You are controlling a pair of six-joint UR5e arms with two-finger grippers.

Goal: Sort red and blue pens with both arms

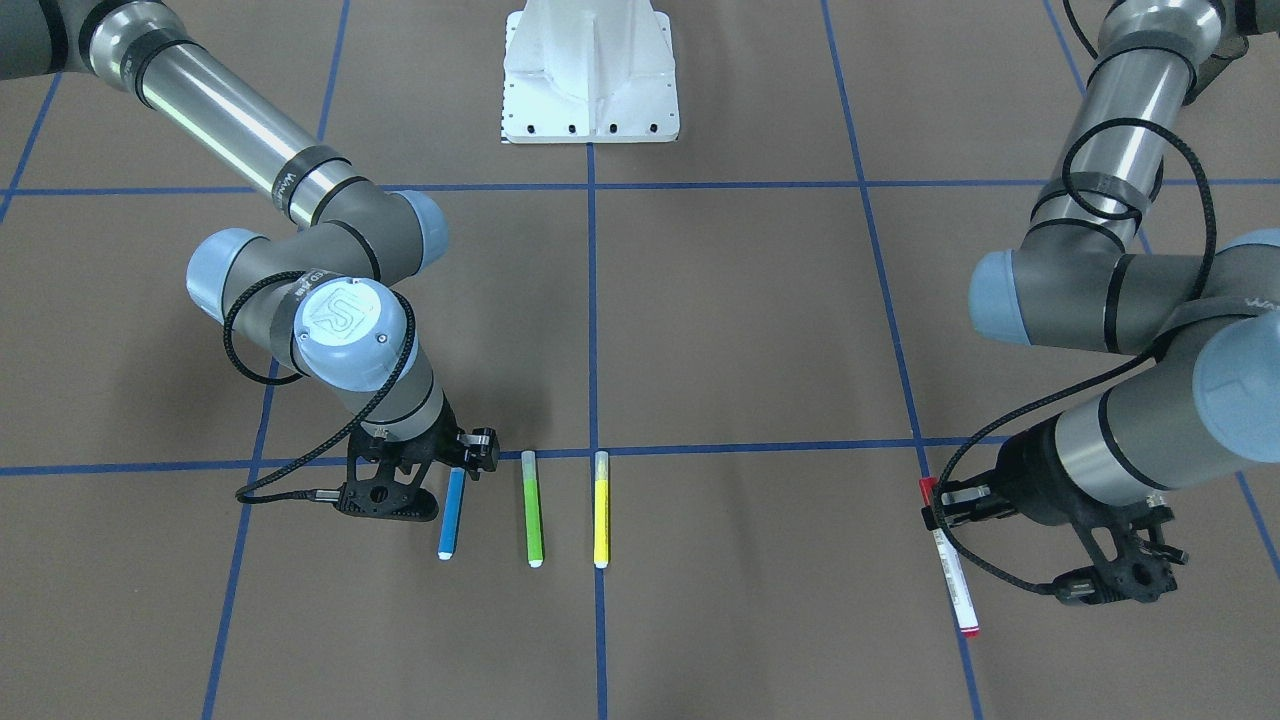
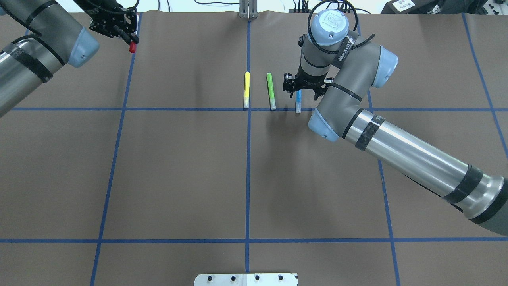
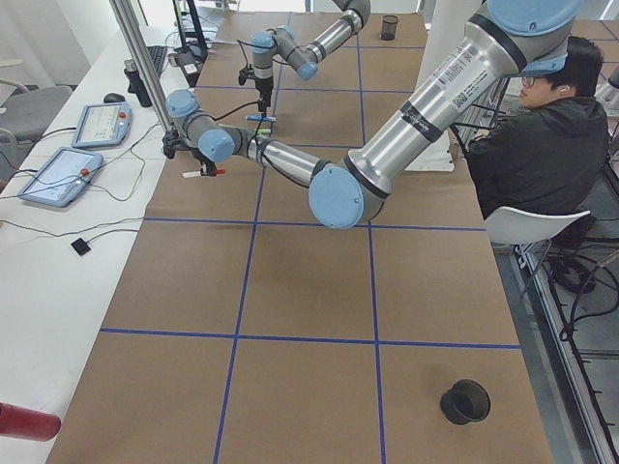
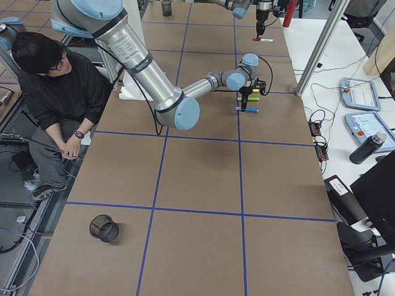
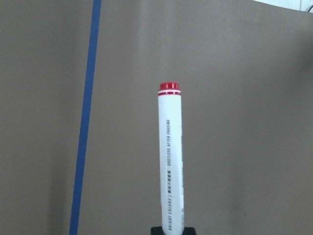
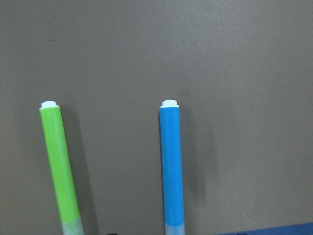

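- Red pen (image 5: 170,161) fills the left wrist view. Its white printed barrel runs away from the lens, the red end band is farthest out, and the cap end sits at the claw.
- Left claw (image 1: 940,512) is closed on the red pen near its cap. A black fingertip shows at the base of the barrel in the wrist view.
- The held pen runs parallel to a blue tape line (image 5: 82,147), well above the brown paper (image 5: 244,98). It does not touch the paper.
- Right claw (image 2: 303,89) is spread wide and holds nothing. Its fingers stand on either side of the blue pen's cap end, apart from the barrel.
- Blue pen (image 6: 172,166) lies flat on the paper directly under the right claw, with its white tip pointing away from the claw.
- Green marker (image 6: 61,161) lies just beside the blue pen, on the side toward the left claw.
- Yellow marker (image 1: 601,510) lies next beyond the green marker. All three are roughly parallel and none touch.
- Left-end mesh cup (image 3: 465,401) stands upright, well apart from the left claw. Its interior reads dark.
- Right-end mesh cup (image 4: 103,227) stands upright, well apart from the right claw.
- Both pens lie well apart from either cup.
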